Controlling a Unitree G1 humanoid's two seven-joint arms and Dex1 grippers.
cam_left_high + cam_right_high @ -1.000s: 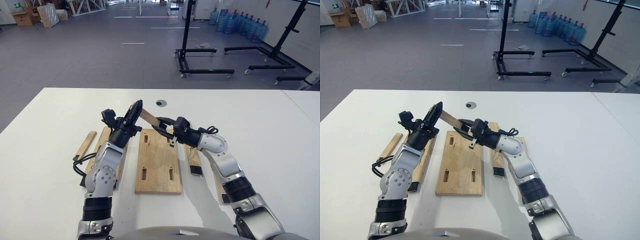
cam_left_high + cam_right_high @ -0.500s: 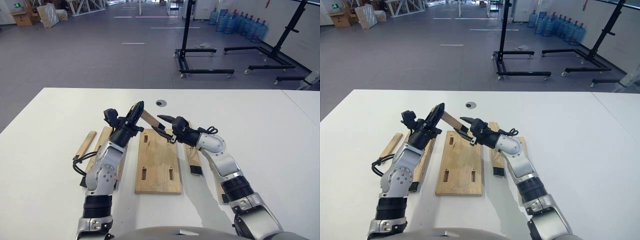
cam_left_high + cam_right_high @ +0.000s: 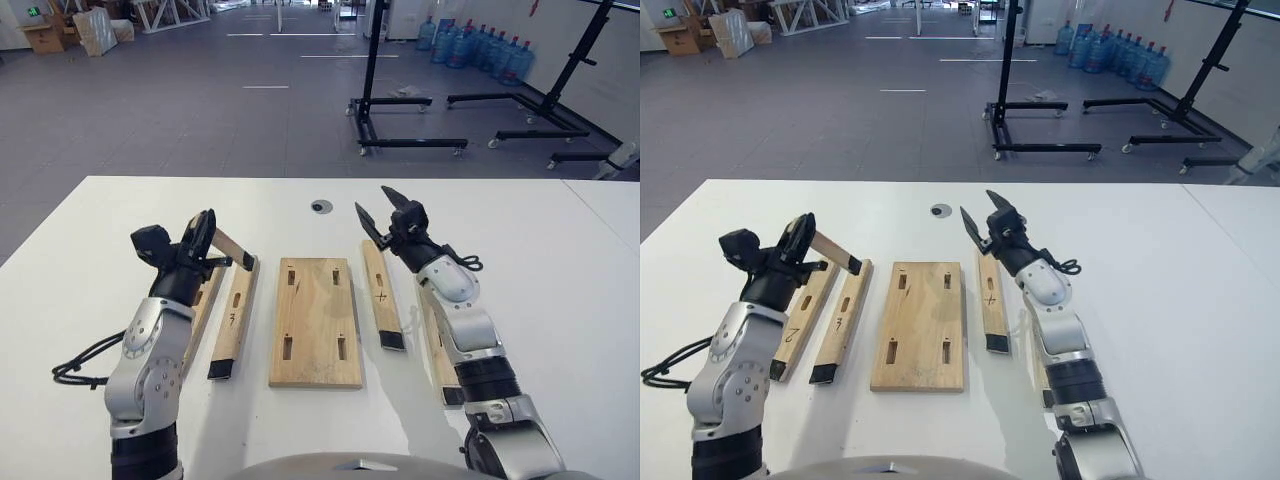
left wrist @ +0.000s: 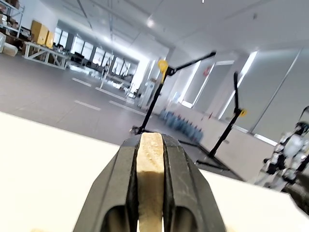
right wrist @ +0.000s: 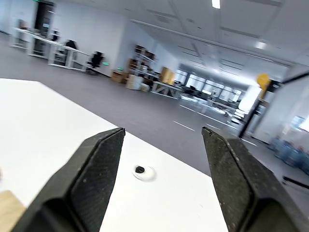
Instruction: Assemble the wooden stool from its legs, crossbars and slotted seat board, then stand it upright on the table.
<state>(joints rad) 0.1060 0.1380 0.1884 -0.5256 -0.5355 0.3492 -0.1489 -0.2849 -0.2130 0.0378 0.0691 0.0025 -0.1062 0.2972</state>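
The slotted seat board (image 3: 316, 320) is lying flat on the white table (image 3: 560, 260), its four slots facing up with nothing fitted in them. Legs are lying alongside it. One leg (image 3: 233, 318) is resting just left of the board, with a second partly hidden under the left arm. A third leg (image 3: 381, 300) is lying just beside the board's right edge, and a fourth is showing under the right forearm.

Beyond them, the left gripper (image 3: 205, 232) is clamping a short crossbar (image 3: 234, 251) above the left-hand legs. Its fingers are closed tight on the wood, and the dark-tipped free end is slanting down toward the board. The right gripper (image 3: 371, 199) is hanging over the far end of the third leg, its fingers spread wide and holding nothing.

The likeliest trouble is in that one-ended hold. With most of the crossbar projecting past the fingers, any contact could be twisting it in the grip or working it loose. Lowered at this slant, its tip could be knocking the leg below out of line. The open right claw, coming down off-centre, could be shoving its leg against the board.
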